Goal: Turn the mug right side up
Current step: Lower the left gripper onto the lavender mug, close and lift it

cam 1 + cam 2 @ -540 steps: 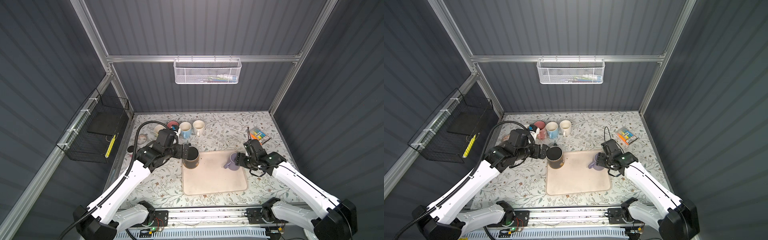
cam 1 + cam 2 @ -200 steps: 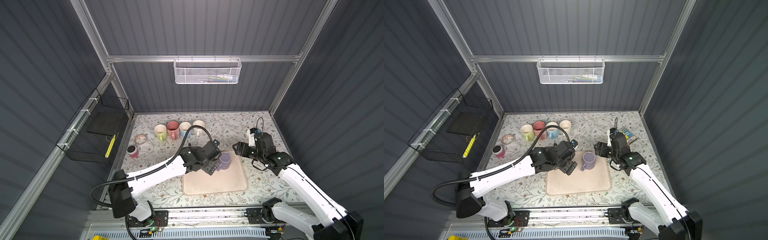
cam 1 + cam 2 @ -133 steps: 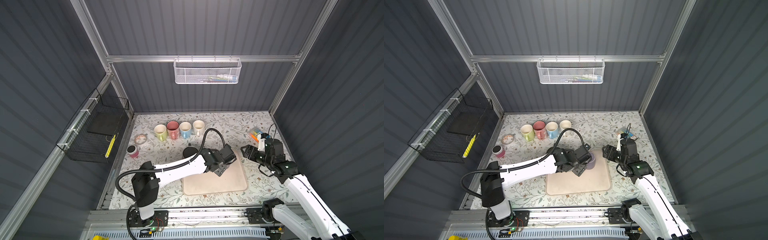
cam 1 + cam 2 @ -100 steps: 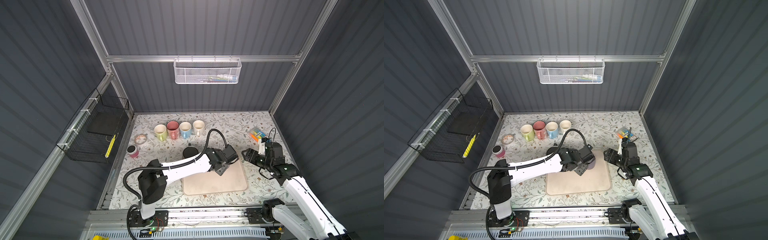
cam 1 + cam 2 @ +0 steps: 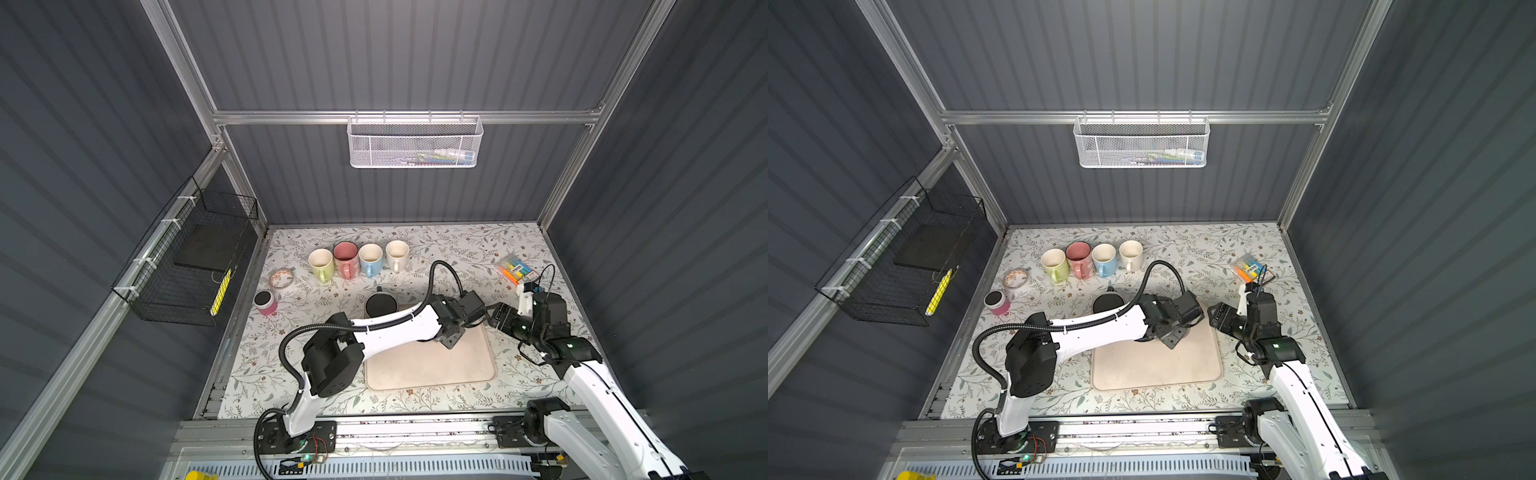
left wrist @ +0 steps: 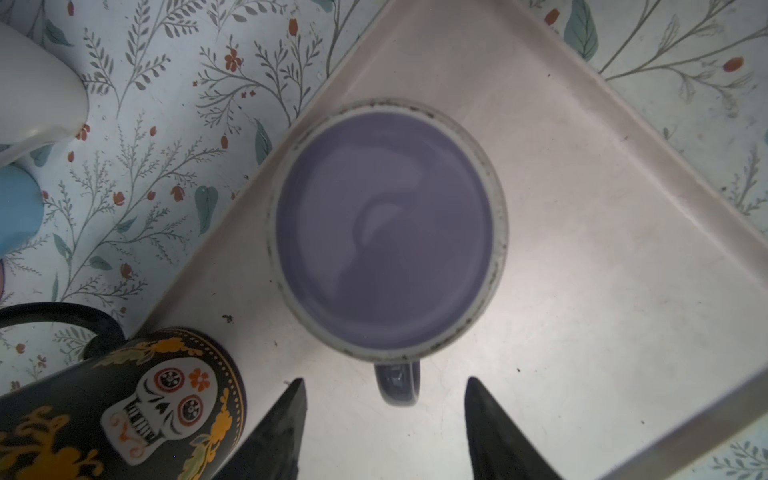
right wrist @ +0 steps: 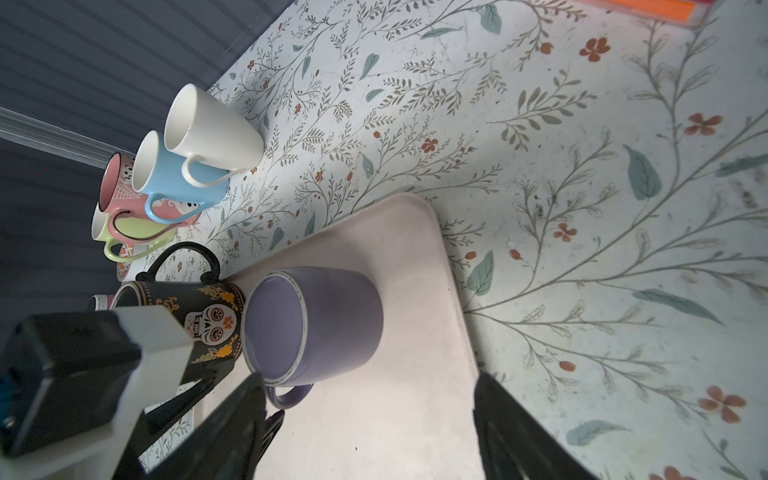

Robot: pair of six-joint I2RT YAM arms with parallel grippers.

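Left gripper (image 6: pixel 383 380) hangs above the purple mug (image 6: pixel 388 232), jaws half spread on either side of its handle, not touching. It stands mouth-down on the pink tray (image 6: pixel 582 208), just beside a black skull mug (image 6: pixel 145 395). Right gripper (image 7: pixel 370 376) gapes empty.

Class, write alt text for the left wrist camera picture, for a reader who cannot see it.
A purple mug, seen from above, stands on a pale pink tray. The open left gripper straddles its handle without touching; a black skull mug stands nearby.
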